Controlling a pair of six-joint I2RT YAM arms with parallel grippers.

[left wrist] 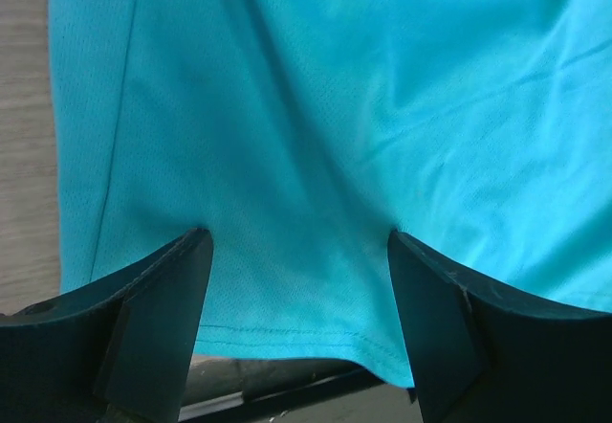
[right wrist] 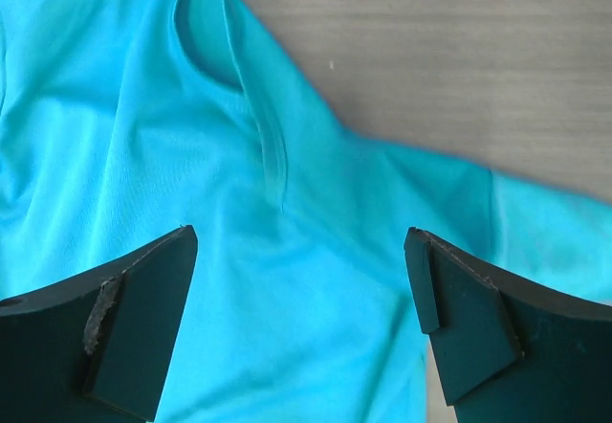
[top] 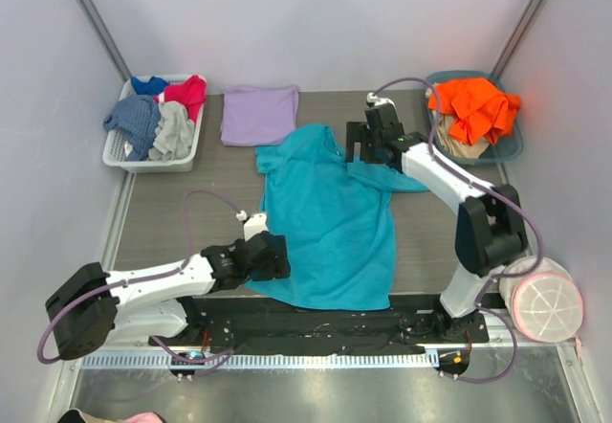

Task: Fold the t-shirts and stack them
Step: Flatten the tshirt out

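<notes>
The teal t-shirt [top: 330, 222] lies spread out flat in the middle of the table, neck towards the far side. The lavender t-shirt [top: 258, 114] lies folded at the back, just left of the teal shirt's collar. My left gripper [top: 274, 256] is open at the teal shirt's near left hem. In the left wrist view the hem [left wrist: 287, 332] lies between the spread fingers [left wrist: 163, 299]. My right gripper [top: 361, 144] is open over the shirt's right shoulder. The right wrist view shows teal cloth [right wrist: 287, 279] between its jaws and the sleeve [right wrist: 535, 232] to the right.
A white basket [top: 117, 160] with blue, red and grey garments stands at the back left. A teal bin [top: 512, 145] holding an orange garment [top: 473, 102] stands at the back right. A white round container [top: 547, 299] sits by the right arm's base.
</notes>
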